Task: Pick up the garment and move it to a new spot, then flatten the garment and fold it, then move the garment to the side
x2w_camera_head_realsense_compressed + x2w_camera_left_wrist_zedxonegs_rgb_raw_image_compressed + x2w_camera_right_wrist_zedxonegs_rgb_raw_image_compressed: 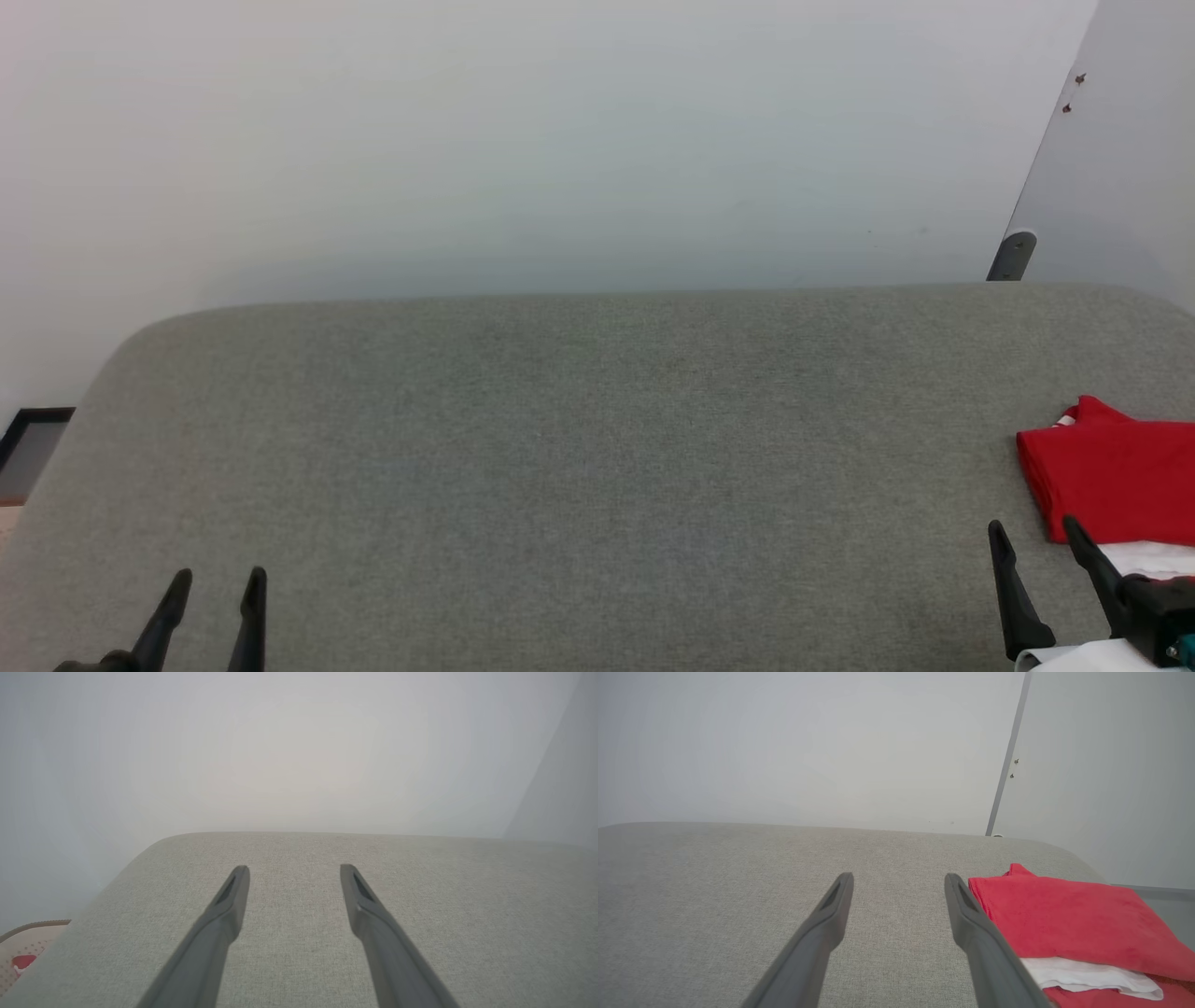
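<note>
Garment place: you will find the garment (1111, 476) at the right edge of the head view, lying on the tabletop (560, 448) and cut off by the frame's edge.
Direction: from the right gripper (1033, 525) it lies up and to the right. In the right wrist view its near edge sits just beside the right-hand finger, though you cannot tell whether they touch.
Nearer arm: the right one, clearly. The left gripper (219, 573) sits at the lower left of the head view, well apart from the cloth.
Long axis: it seems to run from the fingertips toward the lower right of the right wrist view. The far end is out of frame, so do not rely on this.
Gripper state: both grippers stand with fingers spread wide and nothing between them.
Fold shape: a flat, layered packet with a straight left edge and one small red corner poking up at the top. A white panel (1087, 975) peeks out between red layers.
Fabric: a bright red knit, matte and soft, limp enough to slump if you lift it by one edge.
Tabletop: grey woven cover with rounded corners. It looks padded and likely to drag on cloth.
Stage: by your task, the garment looks folded and set aside, so little seems left to do.
Next move: if you shift it, grip through all the layers at the near edge.
</note>
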{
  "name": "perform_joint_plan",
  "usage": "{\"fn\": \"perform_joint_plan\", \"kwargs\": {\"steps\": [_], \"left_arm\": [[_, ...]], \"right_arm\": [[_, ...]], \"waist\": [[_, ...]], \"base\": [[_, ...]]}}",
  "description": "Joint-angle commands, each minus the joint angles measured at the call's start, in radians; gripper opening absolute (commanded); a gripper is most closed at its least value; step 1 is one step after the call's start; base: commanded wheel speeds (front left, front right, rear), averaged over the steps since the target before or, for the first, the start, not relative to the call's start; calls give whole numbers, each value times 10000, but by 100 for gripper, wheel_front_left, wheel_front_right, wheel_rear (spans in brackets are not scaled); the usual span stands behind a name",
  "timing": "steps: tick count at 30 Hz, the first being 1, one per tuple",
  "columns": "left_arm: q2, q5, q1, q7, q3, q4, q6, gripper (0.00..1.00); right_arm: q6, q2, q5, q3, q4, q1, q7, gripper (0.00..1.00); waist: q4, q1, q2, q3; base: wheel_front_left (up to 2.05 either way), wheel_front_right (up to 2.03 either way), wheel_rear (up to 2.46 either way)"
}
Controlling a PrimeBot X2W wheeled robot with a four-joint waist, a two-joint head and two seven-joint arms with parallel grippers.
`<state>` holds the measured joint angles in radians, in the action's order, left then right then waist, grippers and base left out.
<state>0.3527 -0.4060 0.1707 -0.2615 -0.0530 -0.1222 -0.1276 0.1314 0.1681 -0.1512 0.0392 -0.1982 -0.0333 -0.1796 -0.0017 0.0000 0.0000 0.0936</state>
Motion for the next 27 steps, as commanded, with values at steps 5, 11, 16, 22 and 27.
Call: {"fn": "perform_joint_plan", "kwargs": {"steps": [5,11,16,22,27], "left_arm": [[22,-6,101,-35,63,54,-29,100],[-199,7,59,34,163,-187,2,0],[-447,-674,-74,261,150,-326,0,0],[-660,-1634,-313,558,81,-399,-3,0],[-827,-2385,-498,787,29,-456,-5,0]], "right_arm": [[-14,-64,96,32,119,-140,75,100],[0,-127,38,-8,-123,-73,134,0],[0,-219,-758,109,-313,45,368,0],[-1,-300,-1938,143,-291,146,570,0],[-2,-360,-2858,165,-273,228,719,0]], "waist": [[26,0,0,-56],[44,1,0,-100],[42,1,0,-129],[41,1,0,-170],[40,1,0,-205]], "base": [[0,0,0],[0,0,0],[0,0,0],[0,0,0],[0,0,0]]}}
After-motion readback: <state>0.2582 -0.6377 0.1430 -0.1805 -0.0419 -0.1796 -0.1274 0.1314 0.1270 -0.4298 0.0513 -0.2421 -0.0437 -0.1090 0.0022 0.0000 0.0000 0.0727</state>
